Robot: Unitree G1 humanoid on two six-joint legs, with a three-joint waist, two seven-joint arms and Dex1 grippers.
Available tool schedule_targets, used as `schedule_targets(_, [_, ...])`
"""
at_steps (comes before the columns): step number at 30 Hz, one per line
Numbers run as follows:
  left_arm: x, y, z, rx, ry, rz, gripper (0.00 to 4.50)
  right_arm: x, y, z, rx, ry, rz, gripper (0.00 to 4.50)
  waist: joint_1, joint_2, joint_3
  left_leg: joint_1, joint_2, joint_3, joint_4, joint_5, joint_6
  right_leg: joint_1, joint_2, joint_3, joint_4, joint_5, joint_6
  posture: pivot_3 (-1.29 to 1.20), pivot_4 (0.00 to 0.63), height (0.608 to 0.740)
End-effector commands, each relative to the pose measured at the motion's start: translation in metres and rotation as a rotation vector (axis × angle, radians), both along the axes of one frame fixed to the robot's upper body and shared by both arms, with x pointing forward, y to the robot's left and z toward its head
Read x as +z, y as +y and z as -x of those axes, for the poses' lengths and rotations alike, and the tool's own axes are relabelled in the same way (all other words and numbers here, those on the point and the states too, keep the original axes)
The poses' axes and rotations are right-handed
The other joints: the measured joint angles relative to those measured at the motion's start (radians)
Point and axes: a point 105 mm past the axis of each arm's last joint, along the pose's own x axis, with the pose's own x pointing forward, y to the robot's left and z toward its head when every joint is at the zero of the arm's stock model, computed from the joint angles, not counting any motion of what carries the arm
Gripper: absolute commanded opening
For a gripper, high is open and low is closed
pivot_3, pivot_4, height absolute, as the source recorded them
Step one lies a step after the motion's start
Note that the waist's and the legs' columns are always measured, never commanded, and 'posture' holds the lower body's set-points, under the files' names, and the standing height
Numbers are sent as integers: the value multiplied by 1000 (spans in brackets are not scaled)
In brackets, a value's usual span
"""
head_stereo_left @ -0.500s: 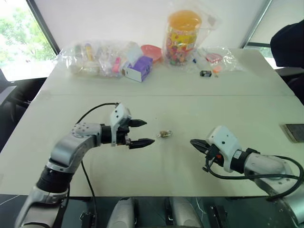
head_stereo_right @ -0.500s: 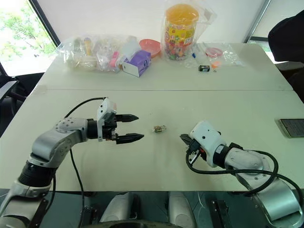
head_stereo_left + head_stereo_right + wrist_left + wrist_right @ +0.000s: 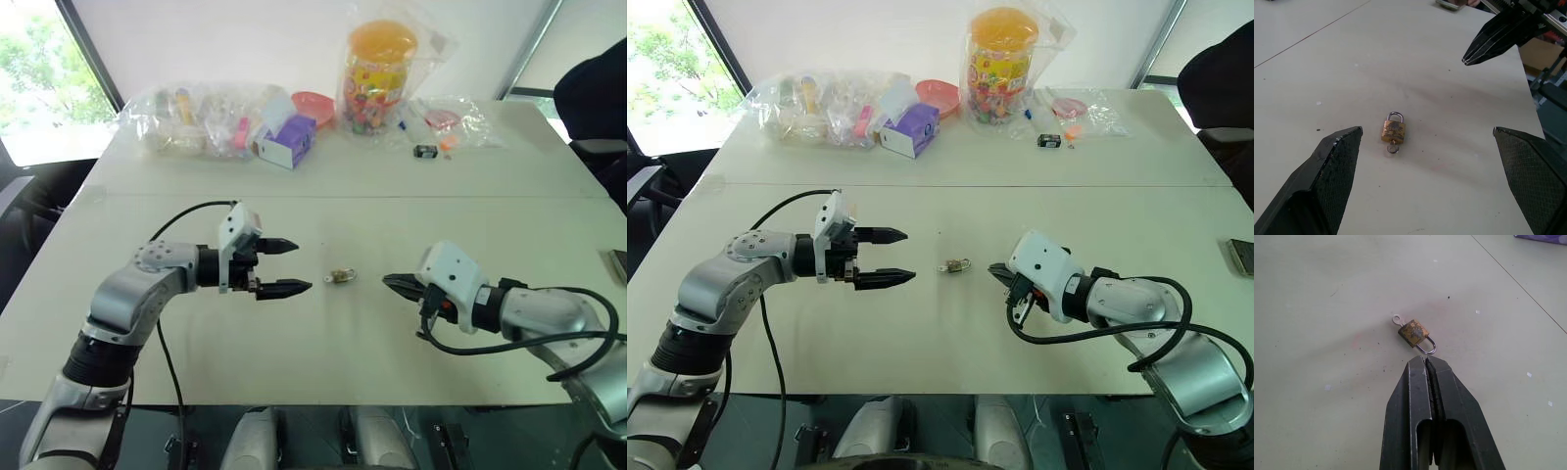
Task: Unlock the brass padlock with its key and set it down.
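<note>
The brass padlock (image 3: pixel 1394 130) is lying flat on the pale bench (image 3: pixel 470 215), out in the open between the two arms, with its key (image 3: pixel 1393 148) sticking out of the bottom of the body and the thin silvery shackle (image 3: pixel 1427 346) at the other end. The left pincer (image 3: pixel 286 267) is hovering beside it with its fingers spread wide and nothing between them, touching nothing. The right pincer (image 3: pixel 1426 363) is pointing at the shackle end from the other side, its fingers pressed fully together and gripping nothing, tips near the lock but apart from it. Judging by its looks, the padlock is going to be light, hard and rigid, likely to skid on the smooth bench if nudged rather than pinched. The flat brass faces are probably offering the best hold for one pincer, leaving the key's small ring free for the other to turn; the shackle is looking too thin and rounded for a steady grip.
</note>
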Motion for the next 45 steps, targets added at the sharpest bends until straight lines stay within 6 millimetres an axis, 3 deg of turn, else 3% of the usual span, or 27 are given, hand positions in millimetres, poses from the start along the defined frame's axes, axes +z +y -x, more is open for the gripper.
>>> schedule_targets(1, [10, -6, 4, -33, -21, 27, 4445, 11, -1, -3, 11, -51, 13, 0, 0, 0, 0, 0, 0, 0, 0, 0, 0, 0, 0, 0, 0, 0, 0, 0, 150, 735])
schedule_targets(18, [2, -3, 10, -83, -17, -41, 4445, 12, 5, -13, 77, -50, 28, 0, 0, 0, 0, 0, 0, 0, 0, 0, 0, 0, 0, 0, 0, 0, 0, 0, 150, 735])
schedule_targets(21, [-1, -1, 9, -76, -34, -52, 4500, 9, 9, -21, 112, -31, 25, 838, 0, 0, 0, 0, 0, 0, 0, 0, 0, 0, 0, 0, 0, 0, 0, 0, 150, 735])
schedule_targets(28, [-6, -3, 16, -67, -40, -50, 4500, -12, 25, -52, 262, 79, 52, 4472, -3, 1, 0, 0, 0, 0, 0, 0, 0, 0, 0, 0, 0, 0, 0, 0, 150, 735])
schedule_targets(30, [-9, -2, 17, -63, -44, -60, 4500, -25, 24, -66, 295, 110, 105, 4472, -3, 0, 0, 0, 0, 1, 0, 0, 0, -1, 0, 0, 0, 0, 0, 0, 150, 735])
schedule_targets(33, [-7, -2, 17, -49, -48, -47, 4500, -28, 29, -78, 335, 173, 74, 4472, 1, 0, 0, 0, 0, 1, 0, 0, 0, -1, -1, 0, 0, 0, 0, 0, 150, 735])
schedule_targets(45, [-2, -1, 15, 1, -65, -20, 4500, -57, 36, -89, 418, 273, 129, 4472, -3, 1, 0, 0, 0, 1, 0, 0, 0, -1, -2, 0, 1, 0, 0, 0, 150, 735])
